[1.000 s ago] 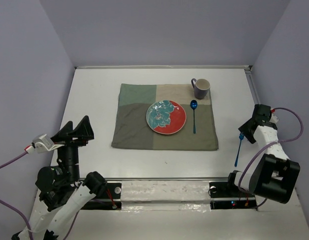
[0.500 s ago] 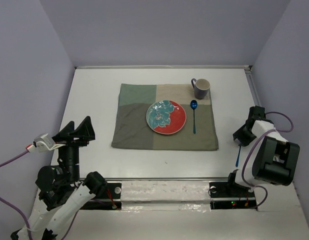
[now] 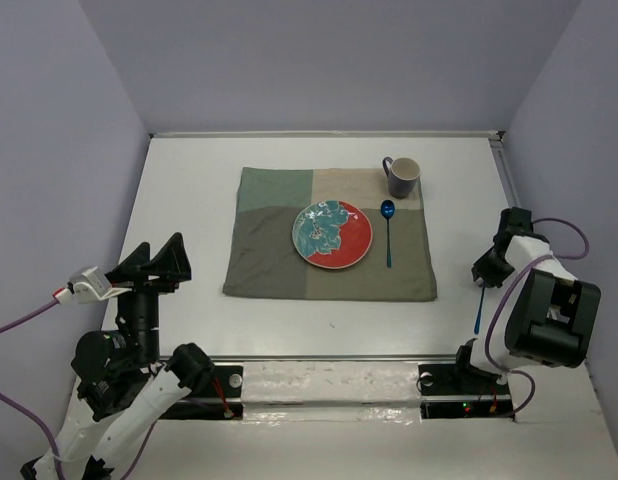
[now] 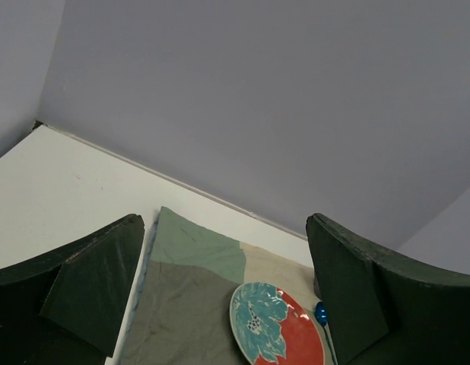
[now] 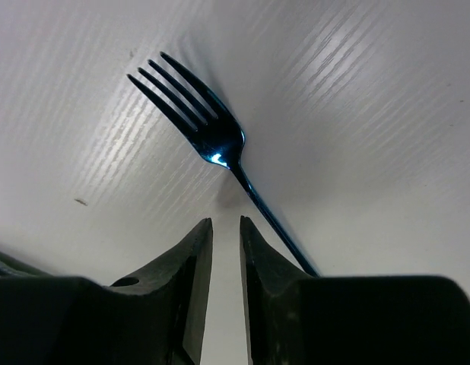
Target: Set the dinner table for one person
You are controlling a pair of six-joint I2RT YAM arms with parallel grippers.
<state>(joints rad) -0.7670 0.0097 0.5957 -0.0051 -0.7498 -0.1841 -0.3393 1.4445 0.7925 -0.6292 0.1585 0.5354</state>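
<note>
closing your right gripper (image 5: 225, 251) to a slit near the bench's (image 3: 189, 200) right edge, you're missing the fork (image 5: 212, 141), its handle lying outside the jaws; left gripper (image 4: 223, 296) is idling, spread wide.

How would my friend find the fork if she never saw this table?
Start at the big white tabletop and find the olive-green patchwork cloth placemat in its middle. Right of the cloth, on bare table, lies a thin shiny blue metal fork. The similar blue metal spoon lies on the cloth and has a round bowl, not prongs.
</note>
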